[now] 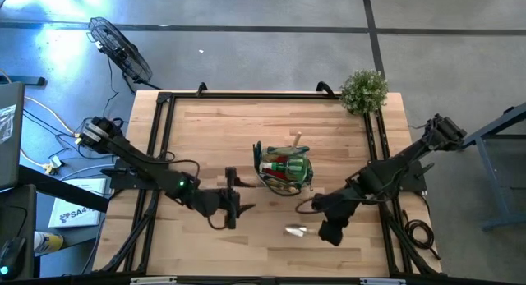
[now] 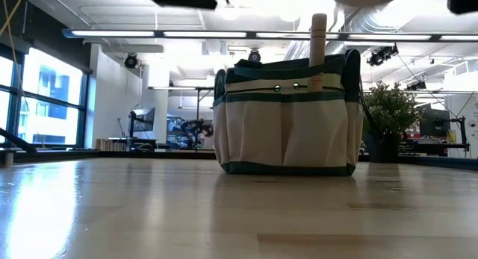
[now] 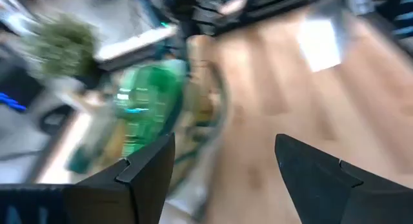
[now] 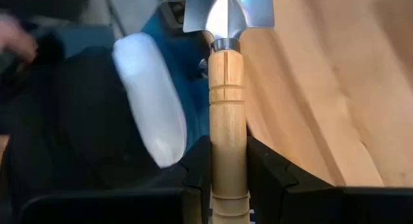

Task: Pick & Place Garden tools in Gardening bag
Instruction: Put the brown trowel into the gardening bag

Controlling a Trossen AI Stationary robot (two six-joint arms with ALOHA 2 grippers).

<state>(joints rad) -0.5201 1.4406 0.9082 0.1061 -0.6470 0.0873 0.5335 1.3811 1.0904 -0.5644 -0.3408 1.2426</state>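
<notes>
My right gripper (image 4: 229,175) clamps a wooden-handled metal trowel (image 4: 228,88) near the table's front; my left gripper (image 3: 222,169) hangs open, empty, beside the beige, green-trimmed fabric bag (image 1: 283,168) mid-table.

One gardening bag (image 1: 283,172), one trowel (image 4: 228,121), one plant (image 1: 363,89).

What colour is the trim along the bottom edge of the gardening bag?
Dark green, against beige fabric; the gardening bag shows it best in the low view.
</notes>
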